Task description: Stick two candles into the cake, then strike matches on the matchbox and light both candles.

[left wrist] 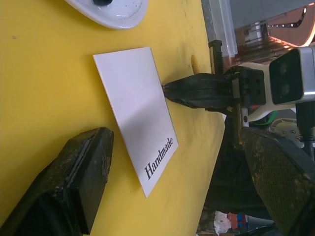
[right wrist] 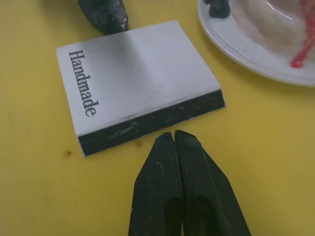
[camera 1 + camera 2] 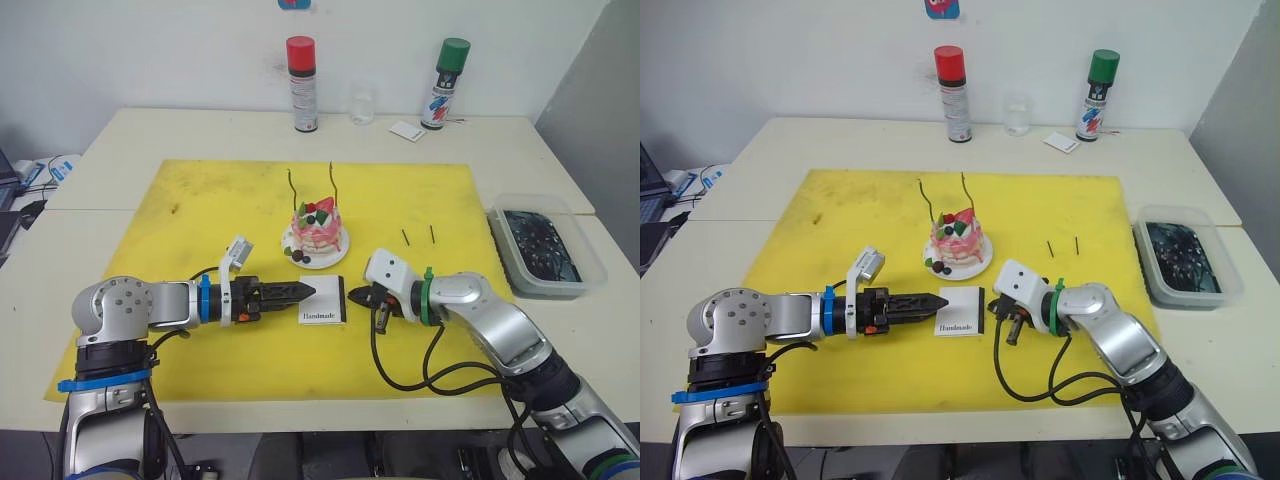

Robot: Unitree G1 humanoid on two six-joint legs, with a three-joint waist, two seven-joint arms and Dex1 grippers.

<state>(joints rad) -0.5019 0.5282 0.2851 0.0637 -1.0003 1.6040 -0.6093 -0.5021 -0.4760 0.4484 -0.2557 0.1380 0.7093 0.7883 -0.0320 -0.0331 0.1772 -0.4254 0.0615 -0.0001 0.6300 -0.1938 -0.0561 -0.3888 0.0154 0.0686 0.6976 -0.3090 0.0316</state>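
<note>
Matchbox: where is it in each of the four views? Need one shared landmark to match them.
Left eye: matchbox lies on the yellow mat, in front of the cake, between the two grippers.
Right eye: same spot, lettering toward the robot.
Left wrist: white face with "Handmade"; the right gripper meets its far edge.
Right wrist: dark striking strip faces the shut right fingers.
Landmark: the cake's white plate, rim at and.

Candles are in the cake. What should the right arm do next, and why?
Probably keep the right gripper shut and push the matchbox left, toward the open left gripper: both candles already stand in the cake, its fingers are shut on nothing beside the matchbox, and both matches lie untouched on the mat.
</note>
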